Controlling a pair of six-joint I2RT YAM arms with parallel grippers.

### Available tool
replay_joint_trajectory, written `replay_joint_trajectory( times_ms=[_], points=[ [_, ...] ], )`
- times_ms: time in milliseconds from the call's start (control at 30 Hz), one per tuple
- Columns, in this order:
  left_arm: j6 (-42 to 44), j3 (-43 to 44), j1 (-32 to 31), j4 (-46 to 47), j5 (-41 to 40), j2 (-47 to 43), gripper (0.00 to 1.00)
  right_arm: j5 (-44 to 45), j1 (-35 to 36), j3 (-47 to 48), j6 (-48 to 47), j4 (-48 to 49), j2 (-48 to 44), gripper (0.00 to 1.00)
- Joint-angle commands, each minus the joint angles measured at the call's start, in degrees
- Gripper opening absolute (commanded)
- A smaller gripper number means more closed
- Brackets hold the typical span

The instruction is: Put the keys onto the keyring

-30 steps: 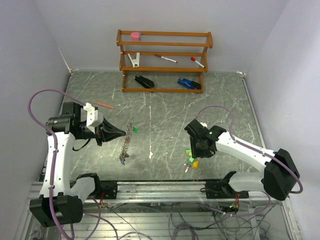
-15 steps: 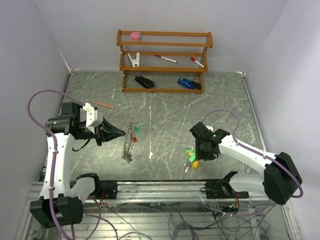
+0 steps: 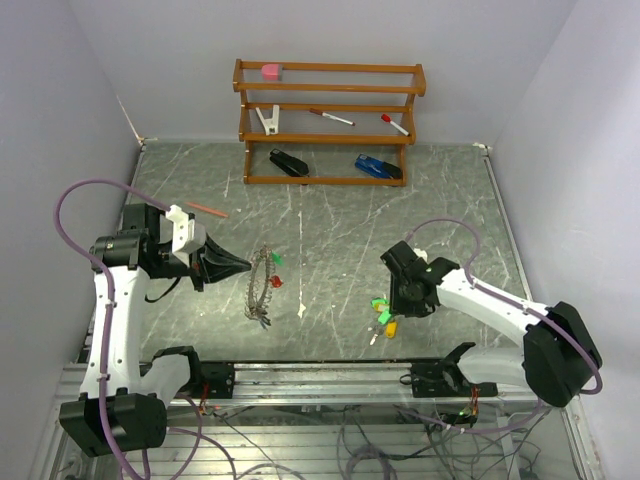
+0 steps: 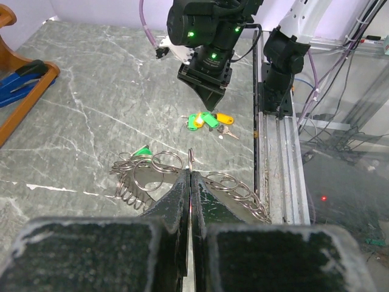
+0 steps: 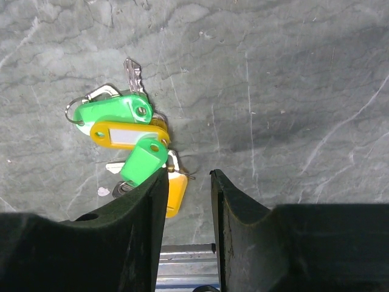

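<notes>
The keyring (image 3: 262, 285) is a pale ring strung with several small wire rings, a green tag and a red tag. It hangs well above the table left of centre. My left gripper (image 3: 245, 266) is shut on its thin rim, which shows between the closed pads in the left wrist view (image 4: 191, 159). The keys (image 3: 383, 313) lie in a cluster on the table, with green and yellow-orange tags (image 5: 129, 135). My right gripper (image 5: 187, 176) is open, low over the table just right of the cluster. Its left finger (image 5: 146, 207) overlaps a green tag. Nothing is held between its jaws.
A wooden rack (image 3: 330, 120) at the back holds red-capped pens, a pink block, a clip, a black stapler and a blue stapler (image 4: 18, 82). An orange pen (image 3: 208, 209) lies near my left arm. The metal rail (image 3: 320, 375) runs along the near edge.
The keyring has turned in my left gripper from edge-on to showing as an oval. My right gripper has shifted slightly right beside the keys and its jaws have narrowed a little.
</notes>
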Motion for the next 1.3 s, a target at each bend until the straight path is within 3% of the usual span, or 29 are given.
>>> replay_joint_trajectory(
  times_ms=[0,400,867,1167,1267],
  points=[
    [-1.08,-0.32,0.79,2.00,5.08,-1.06,0.07,-0.46,-0.42,-1.24,0.32,1.35,0.51,0.34],
    [-2.22,-0.75,0.85,3.13,5.10,-1.76,0.07,-1.72,-0.41,-2.23,1.11,2.60,2.10,0.27],
    [-3.07,-1.10,0.96,4.06,5.08,-2.19,0.07,-2.25,-0.36,-1.97,1.04,1.97,1.83,0.00],
    [-3.14,-1.20,1.08,4.19,5.08,-2.46,0.07,-1.67,-0.38,0.21,3.88,-1.92,-1.99,0.00],
    [-3.14,-1.16,1.12,4.14,5.09,-2.46,0.07,-3.28,-0.38,0.56,6.17,-2.54,-2.22,0.20]
  ],
)
